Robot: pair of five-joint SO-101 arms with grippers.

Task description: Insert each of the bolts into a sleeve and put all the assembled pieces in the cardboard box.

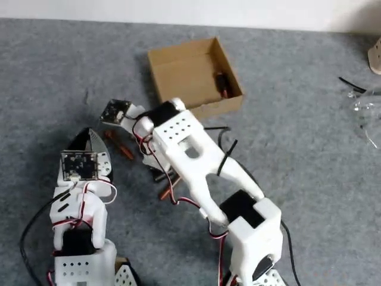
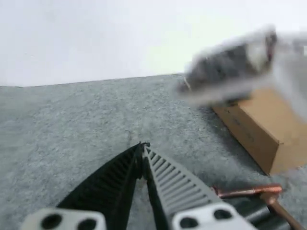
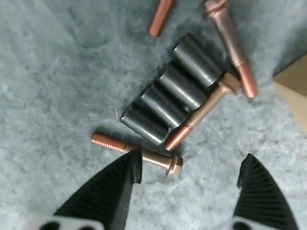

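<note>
A grey carpeted tabletop [image 1: 309, 155] carries everything. Near its far right edge lie a clear plastic piece [image 1: 364, 106] and a thin black cable [image 1: 352, 84], well apart from the work.

The cardboard box [image 1: 178, 71] sits open toward the back, and one dark assembled piece [image 1: 221, 83] lies against its right wall.

The right arm [image 1: 190, 152] stretches diagonally from the near right corner across the middle of the table. In the high view it covers most of the loose parts. There, one bolt [image 1: 122, 148] shows just left of it and another bolt end [image 1: 166, 192] pokes out from under its forearm.

The right wrist view shows the pile properly. Four dark sleeves [image 3: 168, 96] lie side by side in a touching row, and a copper bolt [image 3: 199, 115] rests along their ends. A second bolt [image 3: 230, 43] lies just beyond, and a third [image 3: 136, 153] lies on the carpet close to one black finger.

The right gripper [image 3: 192, 160] points down over this pile with its jaws spread wide and nothing between them.

The left arm [image 1: 80, 220] stands at the near left. The left gripper [image 2: 143, 146] is aimed out over bare carpet, with its two ribbed fingers pressed together at the tips (nothing is pinched). A bolt [image 2: 249, 191] and the box corner lie off to its side.
</note>
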